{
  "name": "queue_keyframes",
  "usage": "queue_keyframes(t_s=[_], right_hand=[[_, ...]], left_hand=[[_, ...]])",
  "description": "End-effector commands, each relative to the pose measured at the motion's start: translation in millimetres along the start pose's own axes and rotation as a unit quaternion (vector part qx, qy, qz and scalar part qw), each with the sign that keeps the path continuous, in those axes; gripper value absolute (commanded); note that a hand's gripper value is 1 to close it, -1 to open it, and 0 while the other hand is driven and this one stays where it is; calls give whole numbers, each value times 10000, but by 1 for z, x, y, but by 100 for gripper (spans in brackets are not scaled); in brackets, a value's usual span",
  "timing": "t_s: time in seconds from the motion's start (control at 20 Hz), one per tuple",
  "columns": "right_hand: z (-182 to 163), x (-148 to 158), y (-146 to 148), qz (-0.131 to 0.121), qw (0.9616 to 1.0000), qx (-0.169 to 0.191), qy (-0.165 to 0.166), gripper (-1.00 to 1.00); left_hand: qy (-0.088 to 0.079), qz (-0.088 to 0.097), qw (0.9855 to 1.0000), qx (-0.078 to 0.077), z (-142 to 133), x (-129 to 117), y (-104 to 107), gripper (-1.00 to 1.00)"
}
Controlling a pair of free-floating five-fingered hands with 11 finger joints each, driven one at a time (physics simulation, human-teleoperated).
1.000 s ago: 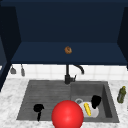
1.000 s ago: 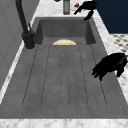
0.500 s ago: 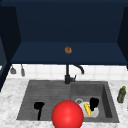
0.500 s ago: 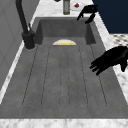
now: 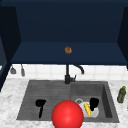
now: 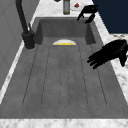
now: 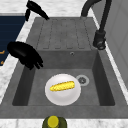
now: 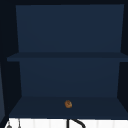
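Observation:
My left hand (image 5: 40, 104) hovers over the ribbed draining board (image 5: 50, 92), fingers straight and holding nothing. In the left side view my left hand (image 6: 110, 52) hangs above the board's front edge, fingers reaching in over the board. My right hand (image 5: 93, 103) floats above the basin, in front of a white plate (image 5: 94, 113) that carries a yellow corn cob (image 5: 87, 109). From the right, the right hand (image 7: 25, 53) is above the basin's front wall, fingers relaxed, clear of the plate (image 7: 62, 96) and the corn (image 7: 62, 85). The left hand (image 7: 36, 10) sits far behind it.
A black faucet (image 5: 67, 75) stands behind the sink. A green bottle (image 5: 121, 94) is on the right counter. A red ball (image 5: 67, 115) covers the sink's front edge. A small brown object (image 8: 68, 104) lies on the lower cabinet shelf. Utensils (image 5: 22, 71) hang at the left wall.
In the left side view my left hand has risen a little and stretched its fingers further out over the draining board. The right hand has moved a little; the plate and corn have stayed put.

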Motion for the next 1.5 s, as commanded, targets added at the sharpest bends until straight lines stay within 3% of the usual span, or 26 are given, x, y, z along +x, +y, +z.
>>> queue_keyframes(t_s=[0.0, 0.05, 0.25, 0.7, 0.95, 1.2, 1.45], right_hand=[[0, 0, 0, 0, 10000, 0, 0, 0], [0, 0, 0, 0, 10000, 0, 0, 0], [0, 0, 0, -1, 10000, -1, 0, 0], [0, 0, 0, -3, 10000, -1, 1, 0], [0, 0, 0, -3, 10000, -1, 1, 0], [0, 0, 0, -3, 10000, -1, 1, 0], [0, 0, 0, -3, 10000, -1, 1, 0]], left_hand=[[41, -1, 10000, 1, -6, 2, 4, -100], [113, 2, 9999, 3, -10, 3, 5, -100], [6, 10, 10000, -8, -7, 3, 4, -100], [-137, 28, 9997, 216, 1, 13, 25, -100], [-223, 35, 9988, 427, 27, 18, 37, -100], [-290, 44, 9991, 323, 63, 18, 45, -100], [-340, 35, 9986, 396, 97, 20, 48, -100]])
